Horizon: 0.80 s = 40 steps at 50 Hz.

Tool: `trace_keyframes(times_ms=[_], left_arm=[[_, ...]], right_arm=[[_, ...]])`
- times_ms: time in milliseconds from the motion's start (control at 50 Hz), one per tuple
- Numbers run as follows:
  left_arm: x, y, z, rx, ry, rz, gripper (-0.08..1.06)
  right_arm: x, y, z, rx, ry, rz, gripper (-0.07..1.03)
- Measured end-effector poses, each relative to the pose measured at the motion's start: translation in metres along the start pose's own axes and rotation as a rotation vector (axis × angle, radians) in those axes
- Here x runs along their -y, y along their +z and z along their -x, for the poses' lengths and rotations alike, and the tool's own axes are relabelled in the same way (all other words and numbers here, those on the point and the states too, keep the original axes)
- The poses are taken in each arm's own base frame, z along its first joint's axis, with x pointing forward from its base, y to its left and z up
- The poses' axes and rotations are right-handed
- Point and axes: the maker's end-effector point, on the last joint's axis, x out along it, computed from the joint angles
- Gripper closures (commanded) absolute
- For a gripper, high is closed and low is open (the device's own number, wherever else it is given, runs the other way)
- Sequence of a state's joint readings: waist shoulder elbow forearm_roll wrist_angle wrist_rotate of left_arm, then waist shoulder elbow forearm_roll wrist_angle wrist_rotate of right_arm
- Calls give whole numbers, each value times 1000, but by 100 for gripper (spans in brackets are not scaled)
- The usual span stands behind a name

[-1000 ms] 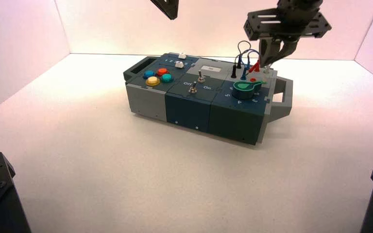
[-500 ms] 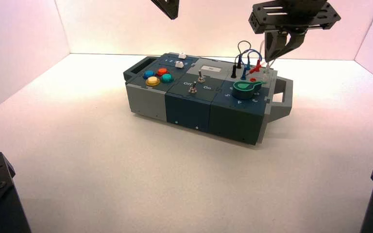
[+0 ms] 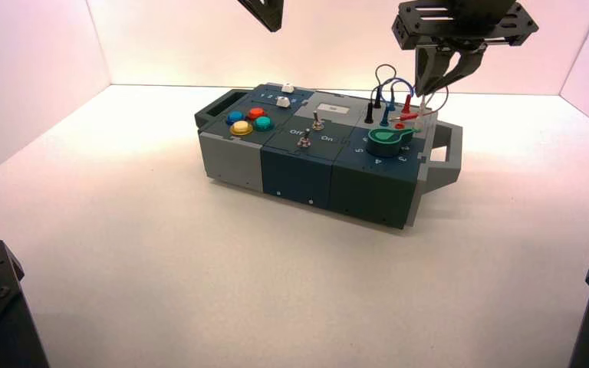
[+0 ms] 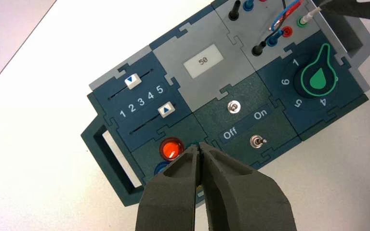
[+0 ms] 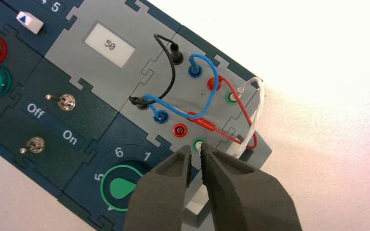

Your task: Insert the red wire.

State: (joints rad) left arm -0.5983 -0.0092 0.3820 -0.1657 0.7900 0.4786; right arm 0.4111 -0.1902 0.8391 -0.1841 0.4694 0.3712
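right gripper (image 5: 196, 147): fingers parted, over box's right end | thin red looped wire (image 5: 241, 107): loose plug (image 5: 204, 123) beside round red socket (image 5: 179, 130) | left gripper (image 4: 199, 145): parked far left, fingers closed

Count, one box (image 3: 299, 180). Display (image 5: 110, 44): 1. Left of display: push buttons (image 3: 241, 129), 4, one each blue, red, yellow, green; slider caps (image 4: 133, 81), 2. Nearer than display: toggle switches (image 4: 233, 107), 2. Right of it: rotary knob (image 3: 384, 142), 1; wires, 4: black wire (image 5: 174, 72), blue wire (image 5: 216, 91), red wire (image 5: 241, 106), white wire (image 5: 257, 113).
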Motion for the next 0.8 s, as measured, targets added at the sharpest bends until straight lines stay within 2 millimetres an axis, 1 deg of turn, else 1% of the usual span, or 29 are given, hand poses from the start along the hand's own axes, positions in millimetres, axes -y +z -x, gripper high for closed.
trace_keyframes(times_ms=[180,340,500,540,640,720,800], left_arm=[[0,0,1,3,1,-3,101],[-1,1,0,5,3,-5,101],[-1,1,0,8,5,-4,101],[-1,2,0,11,6,-3,101],[-1,2,0,12,6,-6,101],[1,3,0,14,5,-10,101],[2,4,0,15,4,-11,101]], right_arm=[[1,-6,1,-10,0,-5,81],[3,-3,12,6,-9,3,81],[13,9,28,46,-34,7,81],[16,15,34,72,-37,1,81],[17,23,45,108,-35,-4,80],[17,28,49,127,-33,-4,79],[16,31,49,132,-30,-5,78]])
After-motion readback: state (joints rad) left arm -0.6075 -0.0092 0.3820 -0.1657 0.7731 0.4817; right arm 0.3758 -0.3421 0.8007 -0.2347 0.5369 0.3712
